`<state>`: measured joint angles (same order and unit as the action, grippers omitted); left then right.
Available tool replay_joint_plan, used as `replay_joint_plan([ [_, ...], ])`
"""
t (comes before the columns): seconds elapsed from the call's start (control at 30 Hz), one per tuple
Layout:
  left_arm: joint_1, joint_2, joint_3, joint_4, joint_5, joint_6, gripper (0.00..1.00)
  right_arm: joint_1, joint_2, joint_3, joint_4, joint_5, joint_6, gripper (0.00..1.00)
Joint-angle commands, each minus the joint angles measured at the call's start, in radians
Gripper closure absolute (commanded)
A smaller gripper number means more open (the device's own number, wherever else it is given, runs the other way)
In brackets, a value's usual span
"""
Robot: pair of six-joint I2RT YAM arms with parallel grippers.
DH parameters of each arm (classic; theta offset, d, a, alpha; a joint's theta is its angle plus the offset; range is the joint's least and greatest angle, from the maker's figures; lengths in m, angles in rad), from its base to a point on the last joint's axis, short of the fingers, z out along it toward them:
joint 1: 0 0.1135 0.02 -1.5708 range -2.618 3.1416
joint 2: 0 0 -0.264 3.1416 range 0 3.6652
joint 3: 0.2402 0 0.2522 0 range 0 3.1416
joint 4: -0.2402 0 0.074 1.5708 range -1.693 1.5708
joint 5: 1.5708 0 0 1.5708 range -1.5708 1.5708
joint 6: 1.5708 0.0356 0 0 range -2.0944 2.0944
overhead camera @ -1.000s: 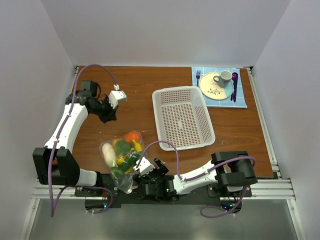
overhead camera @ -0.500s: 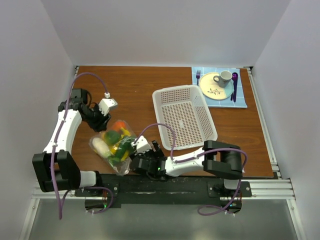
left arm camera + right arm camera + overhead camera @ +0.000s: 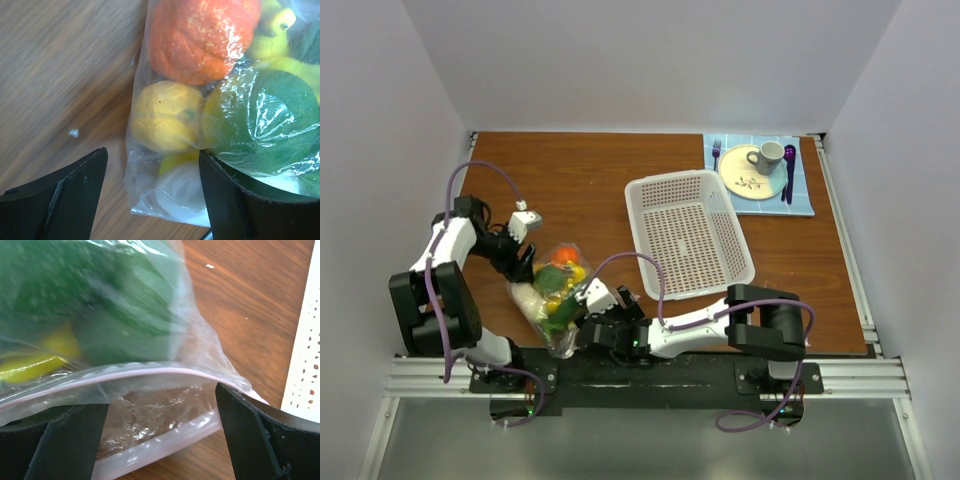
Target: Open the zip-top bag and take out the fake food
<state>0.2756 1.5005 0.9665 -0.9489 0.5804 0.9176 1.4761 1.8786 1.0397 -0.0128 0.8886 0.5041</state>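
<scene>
Brown table (image 3: 580, 170) carries the zip-top bag (image 3: 555, 300) left of the white basket (image 3: 685, 235), unzipped, all fake food (image 3: 560, 280) inside, left pincer (image 3: 152, 170) and right pincer (image 3: 160, 405) spread open astride it; emptying remains.

Zip-top bag (image 3: 142, 197): thin clear plastic film, glossy and crinkled, with bright highlights. Its zip strip (image 3: 150, 372) is pinkish, thicker and smoother. Fake food (image 3: 560, 285) inside: the orange piece (image 3: 200, 35) has a pebbled matt skin, the yellow piece (image 3: 162, 117) is dimpled and dull, and the green piece (image 3: 280, 115) is fine-grained. Desk (image 3: 590, 180): brown wood grain, smooth, low sheen. Basket (image 3: 685, 240): white perforated plastic. Fingers (image 3: 65, 200): black, matt, faintly rough at the edges. Plate (image 3: 740, 182), upper right: cream, glazed. Base rail (image 3: 860, 372): bare grey metal.
</scene>
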Motion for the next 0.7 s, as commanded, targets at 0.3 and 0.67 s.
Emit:
replay_joint_plan([
  [0.3, 0.001, 0.026, -0.1, 0.039, 0.134, 0.047, 1.0, 0.006, 0.047, 0.043, -0.039, -0.001, 0.031, 0.09],
  [0.67, 0.001, -0.107, 0.162, -0.142, 0.13, 0.009, 1.0, 0.024, -0.042, -0.024, 0.037, 0.114, 0.002, 0.08],
])
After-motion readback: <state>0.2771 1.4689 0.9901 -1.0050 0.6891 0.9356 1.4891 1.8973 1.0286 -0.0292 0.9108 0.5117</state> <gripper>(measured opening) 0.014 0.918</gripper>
